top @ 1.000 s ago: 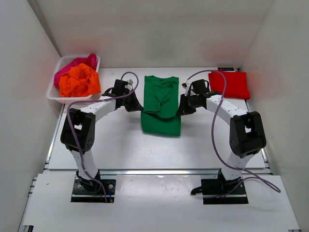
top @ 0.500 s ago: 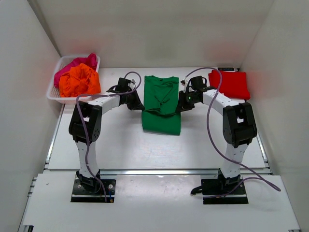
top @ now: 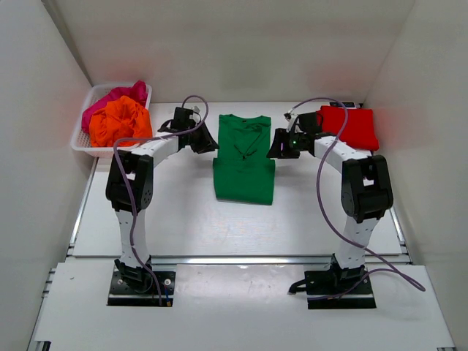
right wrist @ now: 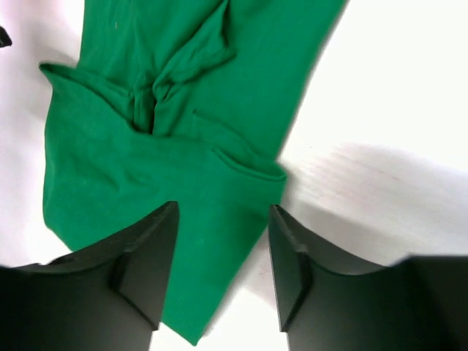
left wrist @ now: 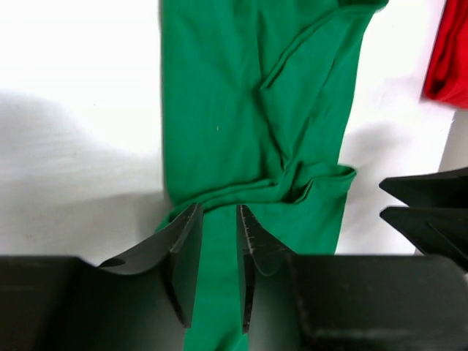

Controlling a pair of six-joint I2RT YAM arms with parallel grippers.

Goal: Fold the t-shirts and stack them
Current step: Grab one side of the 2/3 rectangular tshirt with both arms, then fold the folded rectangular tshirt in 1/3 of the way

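A green t-shirt (top: 245,157) lies folded into a long narrow strip at the table's middle, with a creased fold across its centre (left wrist: 248,110) (right wrist: 183,88). My left gripper (top: 208,145) hovers at its left edge, jaws open a little (left wrist: 218,219), green cloth lying below the gap, nothing pinched. My right gripper (top: 276,150) is at the shirt's right edge, open wide (right wrist: 223,219) over the cloth's border and bare table. A folded red t-shirt (top: 351,128) (left wrist: 447,58) rests at the back right.
A white basket (top: 82,142) at the back left holds a crumpled orange shirt (top: 121,123) and a pink shirt (top: 110,99). White walls close in on the left, right and back. The right gripper's fingers (left wrist: 428,212) show at the right edge of the left wrist view.
Both grippers have gone from shut to open and let go of the green shirt's sides. Both have shifted towards the back, and the shirt now lies flatter.
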